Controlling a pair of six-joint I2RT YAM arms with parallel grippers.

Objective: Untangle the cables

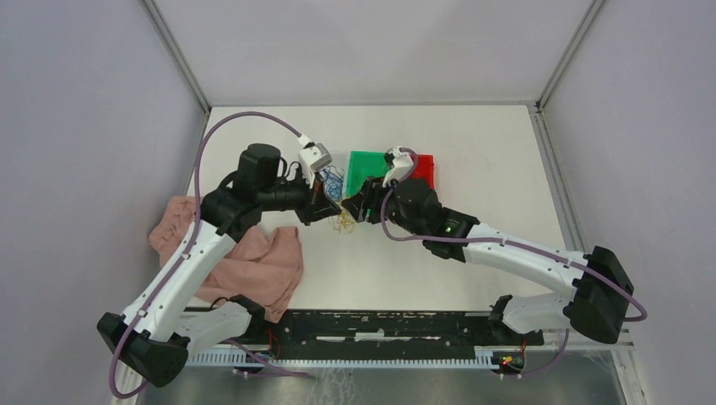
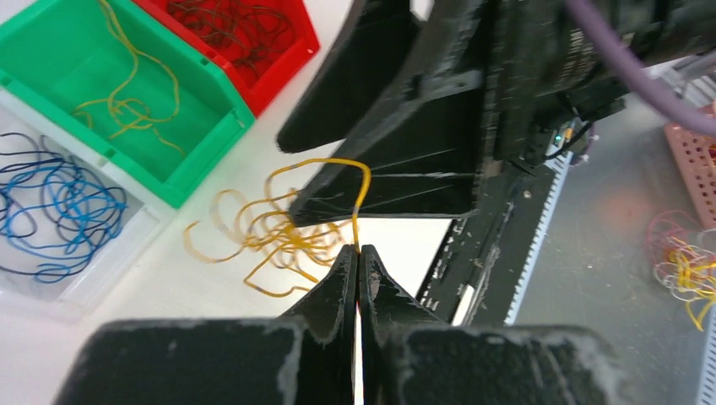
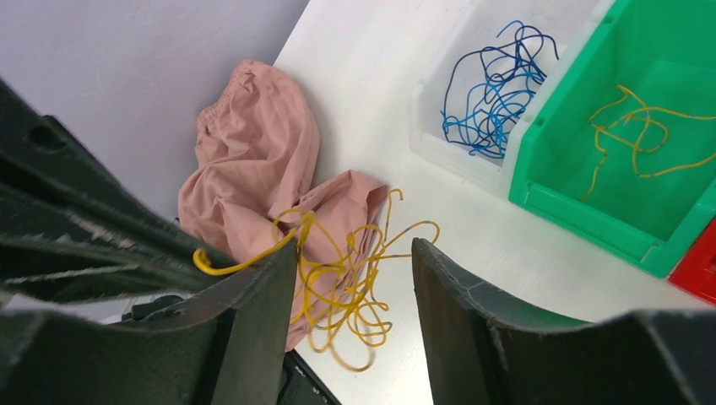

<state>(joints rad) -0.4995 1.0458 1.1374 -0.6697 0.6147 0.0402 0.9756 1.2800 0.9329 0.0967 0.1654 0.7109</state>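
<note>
Cables look mostly sorted by colour from here: blue wires (image 2: 59, 211) in the clear bin (image 2: 110, 283), a few yellow wires (image 2: 127, 110) in the green bin (image 2: 198, 160), dark wires (image 2: 228, 29) in the red bin (image 2: 283, 72). The unsorted part is the yellow tangle (image 3: 346, 283), hanging from my left hand above the counter (image 1: 473, 169) just in front of the bins and near the pink cloth (image 3: 253, 160). I can't tell whether it touches the cloth.

My left hand (image 2: 356, 253) is clamped on one yellow strand (image 2: 361, 190), pinched right at the fingertips. The strand arches up and over, then drops back into the clump. I read that as the isolating grip: hold one wire by its end so it can be drawn out while the rest stays behind.

My right hand (image 3: 350, 249) has its fingers apart and holds nothing. It straddles the space over the tangle, with one finger (image 3: 253, 329) right beside the pinched strand. My guess is it sits there to pin the clump or take a second grip on the same wire.

Pose: both arms reach forward and fold inward, and the wrists meet mid-counter in front of the bins. The hands are nose to nose with the tangle between and under them.

Risk as I see it: if the strand is looped through its neighbours, pulling drags the whole clump.
</note>
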